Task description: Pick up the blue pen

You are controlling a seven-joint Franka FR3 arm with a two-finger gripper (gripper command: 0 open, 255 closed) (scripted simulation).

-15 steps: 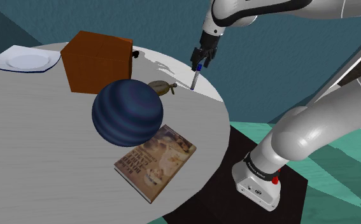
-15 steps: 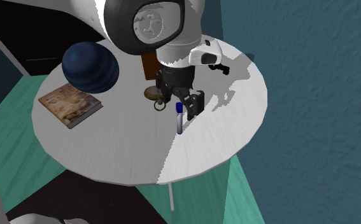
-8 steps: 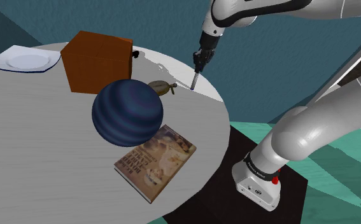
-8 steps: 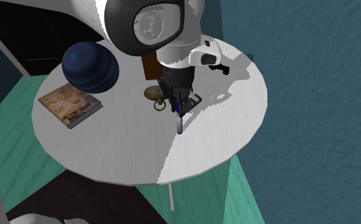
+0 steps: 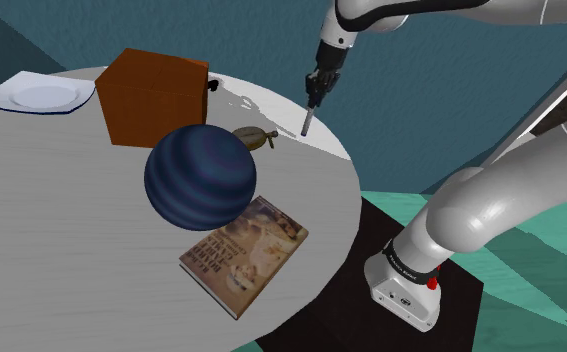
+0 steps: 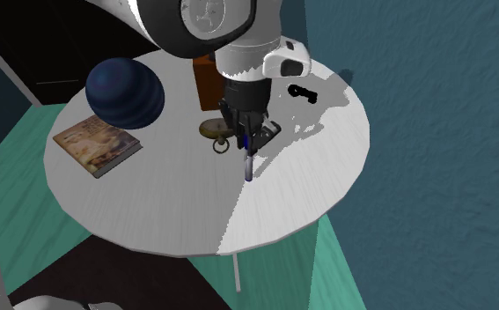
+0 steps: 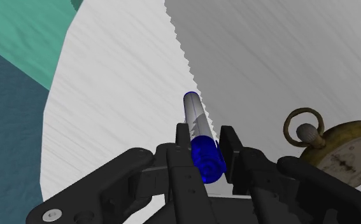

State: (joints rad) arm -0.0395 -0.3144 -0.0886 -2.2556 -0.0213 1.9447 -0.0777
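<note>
The blue pen [image 5: 308,121] has a blue cap and a pale grey barrel. It hangs nearly upright with its tip just above the round white table [image 5: 61,210], near the far edge. My gripper [image 5: 314,94] is shut on the blue cap end. In the second exterior view the gripper [image 6: 251,141] holds the pen [image 6: 248,166] beside a brass pocket watch [image 6: 213,130]. In the wrist view both fingers [image 7: 183,137] clasp the blue cap of the pen [image 7: 197,118], and the barrel points away over the tabletop.
A dark blue striped ball [image 5: 200,177], a book [image 5: 244,251], a brown box [image 5: 151,95] and a white plate [image 5: 37,95] are on the table. The pocket watch [image 5: 254,134] lies close to the pen. A small black object [image 6: 302,92] lies farther back. The table edge [image 5: 343,150] is near.
The fingers closed onto the pen's blue cap, and the gripper has since risen a little with the pen, lifting its tip off the table.
</note>
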